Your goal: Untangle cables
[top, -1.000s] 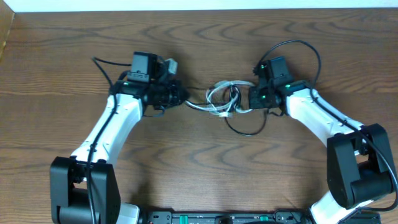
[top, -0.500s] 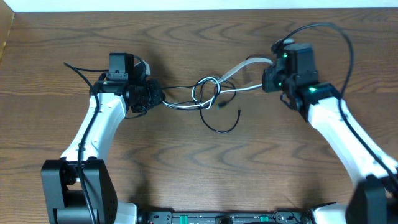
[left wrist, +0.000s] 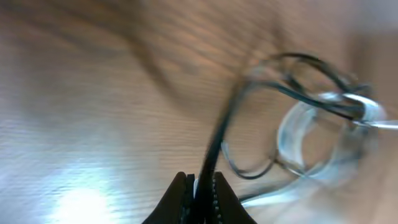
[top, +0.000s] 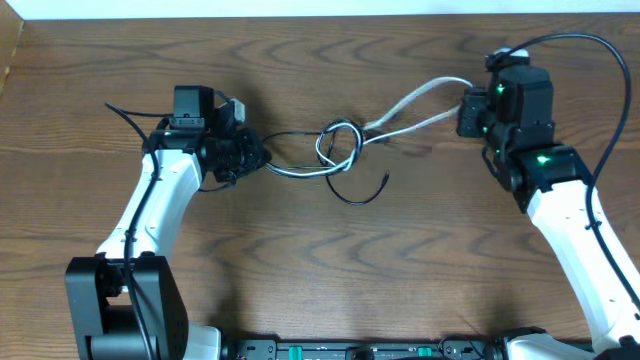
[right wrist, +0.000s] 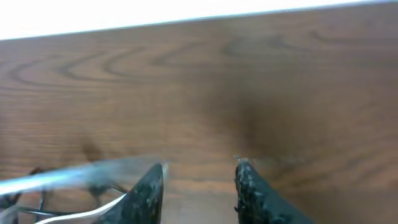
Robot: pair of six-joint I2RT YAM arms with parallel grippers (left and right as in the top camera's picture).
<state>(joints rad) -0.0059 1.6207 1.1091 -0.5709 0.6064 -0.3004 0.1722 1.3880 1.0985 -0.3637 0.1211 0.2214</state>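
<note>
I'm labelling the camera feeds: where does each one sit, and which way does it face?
Overhead: above the table, looking straight down; both arms, left gripper and right gripper show.
Left wrist: on the left arm, looking along the black cable pinched between its fingers.
Right wrist: on the right arm, low, facing a table edge; its parted fingers show.
Shared: all three see the white cable.
</note>
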